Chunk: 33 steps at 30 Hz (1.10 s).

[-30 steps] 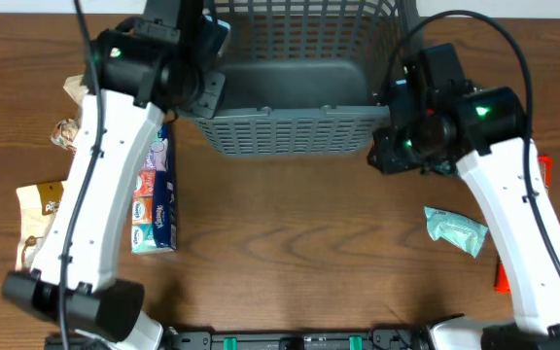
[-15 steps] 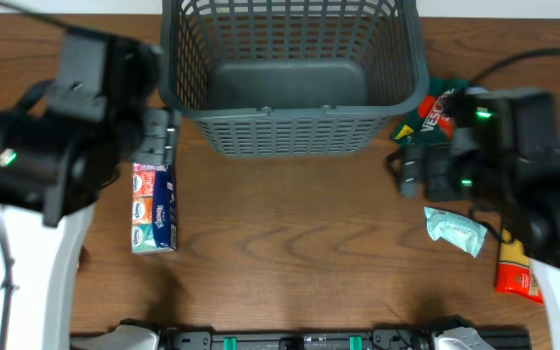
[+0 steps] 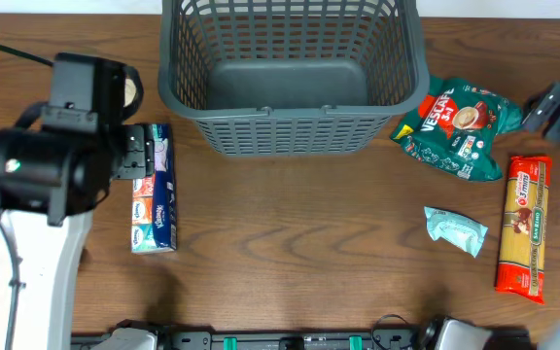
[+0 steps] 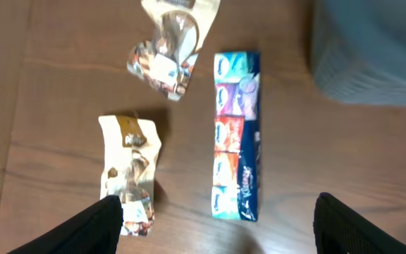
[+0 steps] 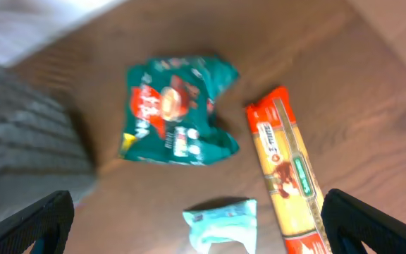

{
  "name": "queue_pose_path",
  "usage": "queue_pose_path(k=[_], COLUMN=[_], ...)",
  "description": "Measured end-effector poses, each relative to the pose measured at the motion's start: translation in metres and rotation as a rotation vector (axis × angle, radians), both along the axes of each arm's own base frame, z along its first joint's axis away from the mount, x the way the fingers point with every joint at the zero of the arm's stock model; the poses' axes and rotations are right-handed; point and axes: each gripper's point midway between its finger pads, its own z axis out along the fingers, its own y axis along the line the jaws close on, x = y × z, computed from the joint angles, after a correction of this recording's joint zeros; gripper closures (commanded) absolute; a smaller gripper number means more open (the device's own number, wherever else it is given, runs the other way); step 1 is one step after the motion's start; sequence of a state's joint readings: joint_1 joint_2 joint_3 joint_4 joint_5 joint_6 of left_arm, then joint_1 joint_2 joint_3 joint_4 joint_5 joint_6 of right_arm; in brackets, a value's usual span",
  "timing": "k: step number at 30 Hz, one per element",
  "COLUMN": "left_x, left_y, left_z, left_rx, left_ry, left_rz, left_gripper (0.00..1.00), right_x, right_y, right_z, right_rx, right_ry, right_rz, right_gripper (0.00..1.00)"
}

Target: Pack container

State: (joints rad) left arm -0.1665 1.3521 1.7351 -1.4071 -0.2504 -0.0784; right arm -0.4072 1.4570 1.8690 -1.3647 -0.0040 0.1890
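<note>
The container (image 3: 290, 133), a big dark grey lattice basket, stands at the back centre with nothing inside. Its corner shows in the left wrist view (image 4: 372, 49) and its wall in the right wrist view (image 5: 20, 134). My left gripper (image 4: 217, 233) hangs open and high over the left of the table, above a strip of tissue packs (image 4: 235, 134), holding nothing. My right gripper (image 5: 203, 226) is wide open and empty at the right edge, high and well to the right of a teal packet (image 5: 220, 222). Both grippers are apart from the basket.
Right of the basket lie a green coffee bag (image 3: 455, 122), a long orange pasta pack (image 3: 525, 224) and the teal packet (image 3: 455, 230). On the left lie the tissue strip (image 3: 154, 199) and two brown snack packets (image 4: 129, 173) (image 4: 171, 42), which my left arm (image 3: 47, 175) hides from overhead.
Both grippers have let go of the basket's front corners, opened, and drawn back outward and upward. The right arm's retreat uncovered the coffee bag and pasta pack.
</note>
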Motion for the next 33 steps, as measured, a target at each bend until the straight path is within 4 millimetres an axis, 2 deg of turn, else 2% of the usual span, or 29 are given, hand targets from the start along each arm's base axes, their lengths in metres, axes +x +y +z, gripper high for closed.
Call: queue_pose_path(k=[4,6,10,15,19,25,28,33], left_x=[0.011,0.014,0.012,0.009,0.009,0.01,0.01,0.01], left_y=[0.006,0.011,0.033,0.055,0.055,0.054,0.054,0.054], left_z=[-0.03,-0.041,-0.058,-0.059,-0.059,-0.06,-0.059,-0.06], left_rx=[-0.031,-0.053,-0.086,-0.093,-0.099,-0.103,-0.104,-0.105], left_ry=[0.039,0.052,0.083,0.08,0.081,0.081,0.081,0.081], left_rz=[0.005,0.014,0.074,0.131,0.126,0.121,0.119,0.119], left_gripper=[0.23,0.23,0.23,0.23,0.23,0.23,0.23,0.23], right_x=[0.027,0.038,0.061,0.089,0.103,0.113,0.117,0.123], right_y=[-0.028,-0.034,-0.036,-0.035,-0.034,-0.03,-0.028,-0.017], right_z=[-0.051,-0.072,-0.104,-0.144,-0.184,-0.245,-0.273,-0.298], right_rx=[0.059,0.081,0.127,0.189,0.246,0.334,0.369,0.454], right_ry=[0.124,0.165,0.203,0.224,0.266,0.342,0.364,0.359], right_rz=[0.006,0.029,0.094,0.178,0.23,0.285,0.301,0.331], right_gripper=[0.01,0.01,0.01,0.01,0.01,0.02,0.09,0.5])
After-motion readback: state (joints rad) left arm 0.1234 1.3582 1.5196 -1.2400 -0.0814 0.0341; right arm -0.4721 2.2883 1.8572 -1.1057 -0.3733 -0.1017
